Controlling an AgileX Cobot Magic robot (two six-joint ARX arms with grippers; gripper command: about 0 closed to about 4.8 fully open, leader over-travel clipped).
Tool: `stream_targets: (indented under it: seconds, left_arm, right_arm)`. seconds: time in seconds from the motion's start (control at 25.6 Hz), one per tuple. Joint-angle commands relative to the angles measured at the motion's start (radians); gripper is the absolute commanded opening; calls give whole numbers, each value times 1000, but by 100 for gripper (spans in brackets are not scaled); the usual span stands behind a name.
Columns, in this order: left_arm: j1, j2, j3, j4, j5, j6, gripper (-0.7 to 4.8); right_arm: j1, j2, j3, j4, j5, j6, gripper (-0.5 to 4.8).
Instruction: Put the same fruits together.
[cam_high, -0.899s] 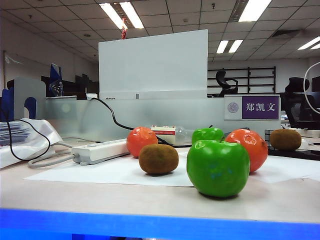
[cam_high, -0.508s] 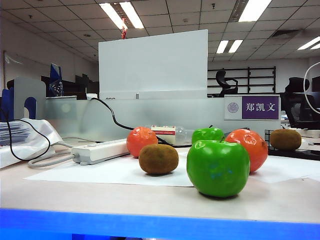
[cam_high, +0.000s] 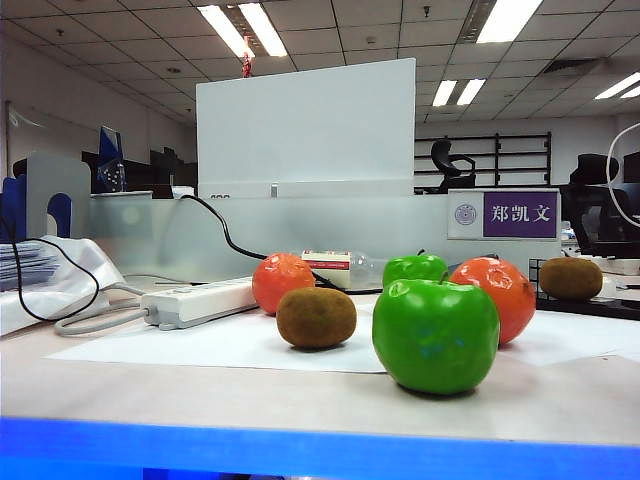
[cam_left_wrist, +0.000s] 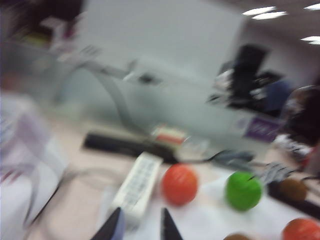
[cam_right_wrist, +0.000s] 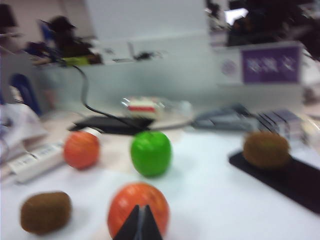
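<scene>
Fruits sit loose on the white table: nearest, a green apple; at its ten o'clock a kiwi; behind, two tangerines, far kiwi. Left gripper narrowly parted, empty; right gripper closed, empty.

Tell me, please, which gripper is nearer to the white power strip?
Left. The left gripper, fingers slightly apart, hangs high and well back from the power strip. The right gripper, fingers shut, hangs high and well back from a tangerine, with the strip off to its side.
</scene>
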Motion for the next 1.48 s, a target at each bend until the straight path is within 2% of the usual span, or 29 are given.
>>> stream_targets:
  seconds: [0.04,0.08,0.12,0.16,0.2,0.23,0.27,0.31,0.35,0.39,0.51,0.55,0.63,0.74,0.86,0.94,0.98,1.17,1.25,1.33,1.48]
  left_arm:
    - [-1,10,42,32,17,-2,141]
    - [-1,23,54,28,19,6,183]
    - [-1,43,66,26,20,1,234]
    - [-1,75,81,27,23,-11,273]
    - [-1,108,97,27,55,-15,280]
    - [-1,154,118,30,107,-13,280]
    - [-1,207,142,43,158,-4,280]
    - [-1,254,163,58,200,13,280]
    - [-3,309,190,74,237,41,284]
    - [-8,356,214,84,252,64,298]
    - [-46,490,273,87,255,142,451]
    - [-62,531,279,93,253,144,474]
    - [-81,584,279,95,253,144,477]
    - [-101,606,279,94,256,147,477]
    - [-99,606,280,104,255,151,476]
    - [-99,611,286,105,254,174,476]
    - [-98,626,303,64,258,207,476]
    - [-114,679,349,25,303,261,476]
    - [-121,696,364,24,304,274,476]
    - [-127,723,386,24,304,303,476]
    - [-128,750,397,26,304,313,476]
  right_arm:
    - [1,-1,0,187,24,7,19]
    - [1,-1,1,224,58,13,34]
    - [1,0,5,252,105,34,72]
    - [1,1,8,279,159,62,153]
    - [1,5,10,309,185,75,247]
    - [1,13,10,336,184,75,286]
    - [1,31,19,354,184,74,296]
    - [1,56,35,355,184,71,332]
    - [0,101,60,356,185,47,444]
    - [0,155,89,358,185,20,479]
    - [0,426,218,431,183,-34,479]
    - [0,525,263,494,183,-35,479]
    - [-1,764,378,625,188,-56,479]
    - [-5,1116,577,701,193,-93,479]
    - [-18,1348,744,655,135,-83,479]
    - [-18,1512,898,507,136,-72,479]
    - [-19,1572,961,450,144,-77,479]
    - [-43,1627,1039,362,278,-167,479]
    - [-76,1627,1044,349,291,-177,479]
    - [-129,1627,1044,328,282,-172,479]
    - [-220,1693,1054,234,113,-135,479]
